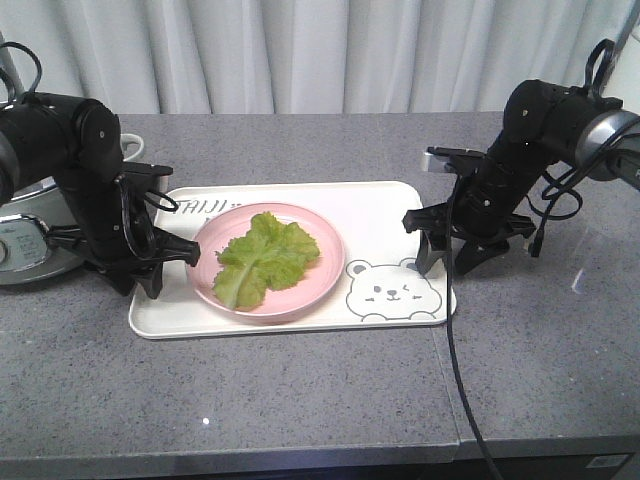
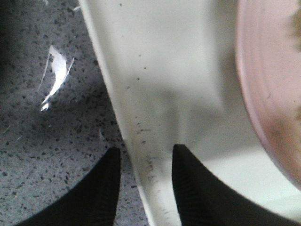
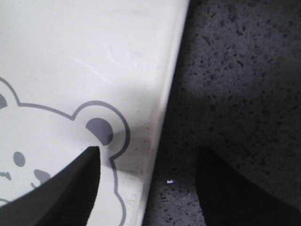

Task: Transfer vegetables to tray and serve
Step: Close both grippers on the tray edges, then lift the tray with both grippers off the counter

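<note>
1. The grey bench (image 1: 300,390) is carrying everything. The coming lift is best going straight up, keeping clear of the white cooker (image 1: 25,240) standing beside the left arm.
2. The cream tray (image 1: 380,205) is lying flat on the bench, bear drawing at its front right, with one arm waiting at each short end. Both ends need raising together so that it is staying level.
3. The pink plate (image 1: 322,283) is sitting on the tray left of its middle, so the load is likely weighing more on the left side.
4. The lettuce leaf (image 1: 265,255) is lying loose in the plate; the transfer looks done, and serving is what remains. Any tilt risks sliding it.
5. The right hand (image 3: 149,149) is gaping wide astride the right rim beside the bear's ear, gripping nothing, and has further to close.
6. The left hand (image 2: 146,149) is standing narrowly parted over the left rim, one finger above the bench, one above the tray, not visibly pinching.
</note>
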Available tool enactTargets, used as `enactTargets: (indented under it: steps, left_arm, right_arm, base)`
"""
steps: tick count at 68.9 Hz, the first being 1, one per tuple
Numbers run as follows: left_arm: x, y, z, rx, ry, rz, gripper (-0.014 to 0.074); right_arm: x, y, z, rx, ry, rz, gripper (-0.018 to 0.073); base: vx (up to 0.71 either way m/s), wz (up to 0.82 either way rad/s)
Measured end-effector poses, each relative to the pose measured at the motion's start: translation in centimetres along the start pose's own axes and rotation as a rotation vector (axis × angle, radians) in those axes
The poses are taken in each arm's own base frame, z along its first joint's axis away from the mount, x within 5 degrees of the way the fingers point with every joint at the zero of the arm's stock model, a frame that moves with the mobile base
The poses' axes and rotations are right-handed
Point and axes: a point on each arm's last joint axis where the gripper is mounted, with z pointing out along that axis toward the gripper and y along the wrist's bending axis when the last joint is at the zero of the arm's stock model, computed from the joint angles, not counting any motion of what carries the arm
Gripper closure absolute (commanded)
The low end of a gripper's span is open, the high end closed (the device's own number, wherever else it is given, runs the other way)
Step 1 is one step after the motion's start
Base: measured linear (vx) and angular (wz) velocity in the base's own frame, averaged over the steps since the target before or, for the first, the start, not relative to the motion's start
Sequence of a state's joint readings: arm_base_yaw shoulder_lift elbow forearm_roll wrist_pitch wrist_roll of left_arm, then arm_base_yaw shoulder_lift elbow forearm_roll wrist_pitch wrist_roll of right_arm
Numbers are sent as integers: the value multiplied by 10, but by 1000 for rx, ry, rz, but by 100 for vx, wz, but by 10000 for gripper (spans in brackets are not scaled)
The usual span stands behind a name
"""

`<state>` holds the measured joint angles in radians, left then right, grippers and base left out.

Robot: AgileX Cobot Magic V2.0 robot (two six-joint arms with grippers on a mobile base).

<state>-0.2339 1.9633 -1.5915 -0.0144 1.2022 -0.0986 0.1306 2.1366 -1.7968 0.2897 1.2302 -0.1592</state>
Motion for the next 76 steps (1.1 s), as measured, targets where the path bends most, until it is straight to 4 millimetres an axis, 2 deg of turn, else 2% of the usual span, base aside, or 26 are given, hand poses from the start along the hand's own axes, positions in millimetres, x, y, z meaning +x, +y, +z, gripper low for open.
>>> enactTargets:
  steps: [16, 26, 33, 40, 53, 58, 76]
  left_arm:
    - [-1, 0, 8, 0, 18, 0, 323]
    - [-2, -1, 8, 11, 20, 2, 329]
    - [-3, -2, 9, 23, 21, 11, 370]
    - [-3, -2, 9, 26, 21, 21, 439]
    - [-3, -2, 9, 46, 22, 29, 605]
    - [-3, -1, 8, 56, 24, 26, 604]
    - [-3, 0, 8, 75, 26, 32, 603]
  right_arm:
    - [0, 0, 1, -2, 2, 1, 119]
    - [0, 0, 1, -2, 1, 0, 153]
    - [-1, 0, 1, -1, 0, 0, 215]
    - [-1, -1, 2, 2, 0, -1, 314]
    - [-2, -1, 4, 1, 1, -5, 512]
    - [-2, -2, 4, 6, 2, -6, 575]
    - [-2, -5, 3, -2, -3, 6, 568]
  base:
    - [0, 0]
    - [0, 0]
    - [0, 0]
    - [0, 0]
    - [0, 0]
    - [0, 0]
    - [0, 0]
